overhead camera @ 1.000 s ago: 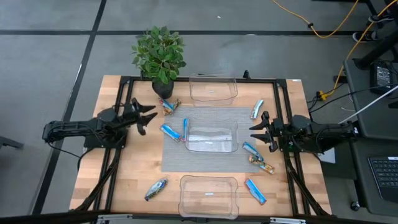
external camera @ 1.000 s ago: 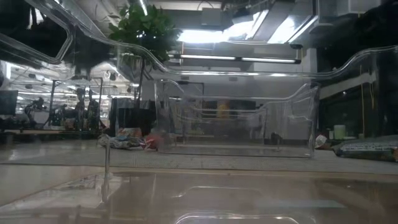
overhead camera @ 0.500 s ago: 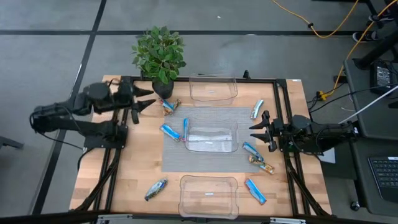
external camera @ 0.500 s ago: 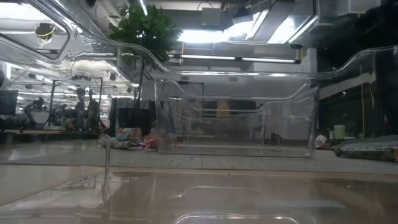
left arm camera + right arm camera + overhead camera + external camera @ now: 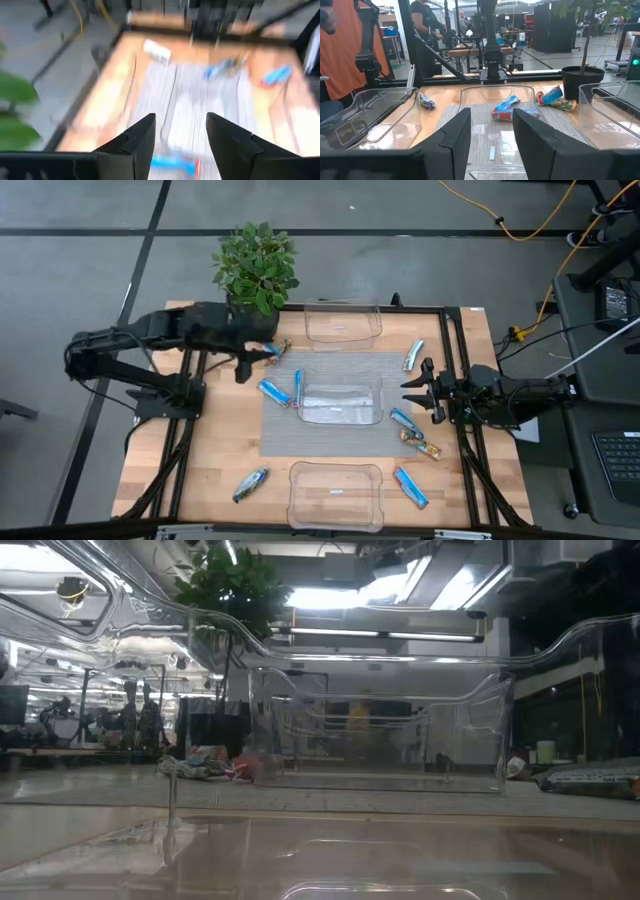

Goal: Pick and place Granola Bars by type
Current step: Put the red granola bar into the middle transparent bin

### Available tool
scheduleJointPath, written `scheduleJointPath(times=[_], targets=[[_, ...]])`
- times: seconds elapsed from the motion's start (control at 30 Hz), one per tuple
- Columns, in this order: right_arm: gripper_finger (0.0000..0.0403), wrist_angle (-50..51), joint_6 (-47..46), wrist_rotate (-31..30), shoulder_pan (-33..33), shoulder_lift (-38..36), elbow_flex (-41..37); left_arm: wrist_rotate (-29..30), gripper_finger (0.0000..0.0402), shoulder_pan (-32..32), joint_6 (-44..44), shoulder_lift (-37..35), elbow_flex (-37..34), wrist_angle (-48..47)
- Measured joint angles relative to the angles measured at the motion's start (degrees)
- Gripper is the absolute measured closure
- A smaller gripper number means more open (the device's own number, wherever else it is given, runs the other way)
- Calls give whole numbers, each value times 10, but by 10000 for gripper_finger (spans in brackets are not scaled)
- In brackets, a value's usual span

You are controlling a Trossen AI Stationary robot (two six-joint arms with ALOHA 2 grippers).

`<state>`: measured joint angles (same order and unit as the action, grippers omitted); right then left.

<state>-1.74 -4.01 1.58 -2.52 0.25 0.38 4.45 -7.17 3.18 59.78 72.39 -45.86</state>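
The left arm has swung from the table's left edge toward the far left corner, and the left gripper (image 5: 243,358) now hangs beside the plant (image 5: 257,267), high above the bars (image 5: 272,349) lying at the pot's foot; its fingers (image 5: 137,137) stand apart with nothing between them. The right gripper (image 5: 415,392) has not moved: it waits near the right edge, fingers (image 5: 455,131) part open and empty, pointing at the middle bin (image 5: 340,404) on the grey mat (image 5: 325,368). No bar has been lifted, and all three bins look empty. Two blue bars (image 5: 273,392) lie on the mat just left of the middle bin. A light bar (image 5: 413,355) sits off the mat's far right corner. Near the right gripper lie a blue bar (image 5: 403,420) and a brown bar (image 5: 422,445). Another blue bar (image 5: 410,487) rests by the near bin (image 5: 335,494) toward the near right corner, and a silvery bar (image 5: 250,483) lies toward the near left corner. The far bin (image 5: 343,323) stands at the far edge.
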Motion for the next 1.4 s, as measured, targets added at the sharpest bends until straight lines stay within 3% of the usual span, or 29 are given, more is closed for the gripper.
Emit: scheduleJointPath(times=[0.2, 0.7, 1.13, 1.4], targets=[[254, 0, 0, 0, 0, 0, 0, -1, 233, 0, -13, 68, 0, -80], [254, 1, 0, 0, 0, 0, 0, -30, 233, 0, -65, 174, -4, -142], [254, 2, 0, 0, 0, 0, 0, -60, 233, 0, -69, 178, -202, -26], [254, 2, 0, 0, 0, 0, 0, -57, 233, 0, -69, 178, -278, 66]])
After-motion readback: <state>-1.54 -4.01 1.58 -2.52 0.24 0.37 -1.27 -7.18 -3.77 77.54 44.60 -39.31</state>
